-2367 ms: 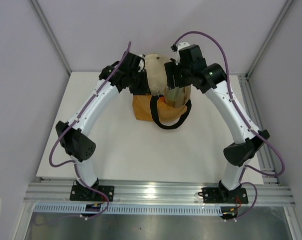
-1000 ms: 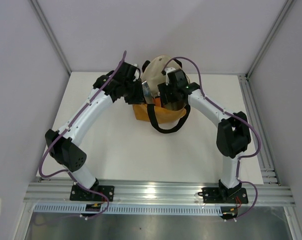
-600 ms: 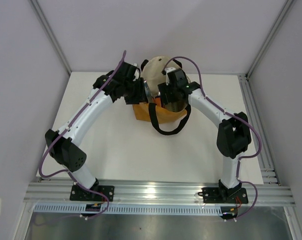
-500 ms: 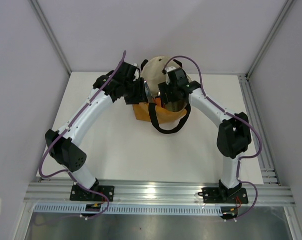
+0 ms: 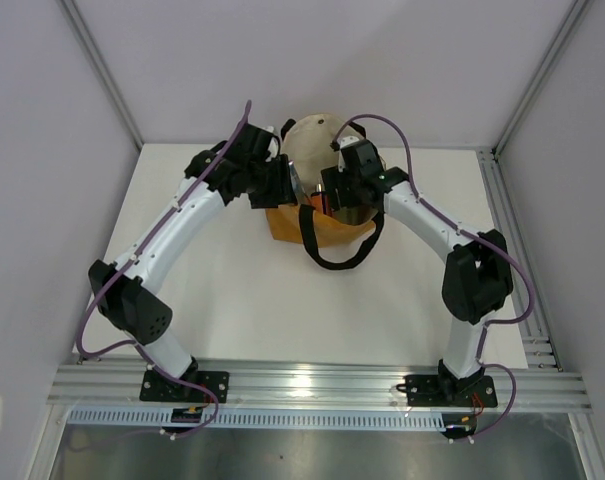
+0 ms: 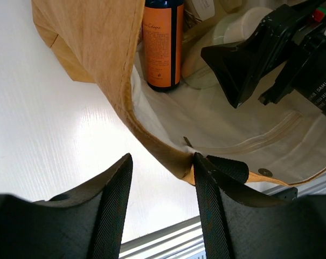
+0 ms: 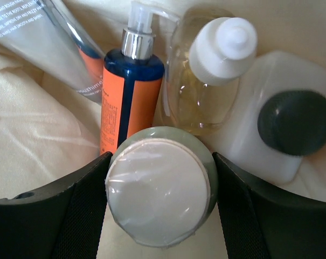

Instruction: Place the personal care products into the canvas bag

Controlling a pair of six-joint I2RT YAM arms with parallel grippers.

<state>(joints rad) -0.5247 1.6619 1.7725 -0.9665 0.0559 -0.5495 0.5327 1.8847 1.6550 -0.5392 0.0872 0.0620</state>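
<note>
Right gripper is down inside the bag at the table's far edge, jaws clamped on a round jar. Beyond it stand the orange bottle and yellowish bottle. Left gripper is opening at the bag's rim.

both tools at canvas bag mouth, white table

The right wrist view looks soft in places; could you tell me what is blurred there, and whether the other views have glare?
Right wrist: the round jar between the fingers is blurred, while the orange bottle is sharper. Left wrist: glare whitens the table. Top external: evenly lit, with a bright reflection on the metal rail.
</note>
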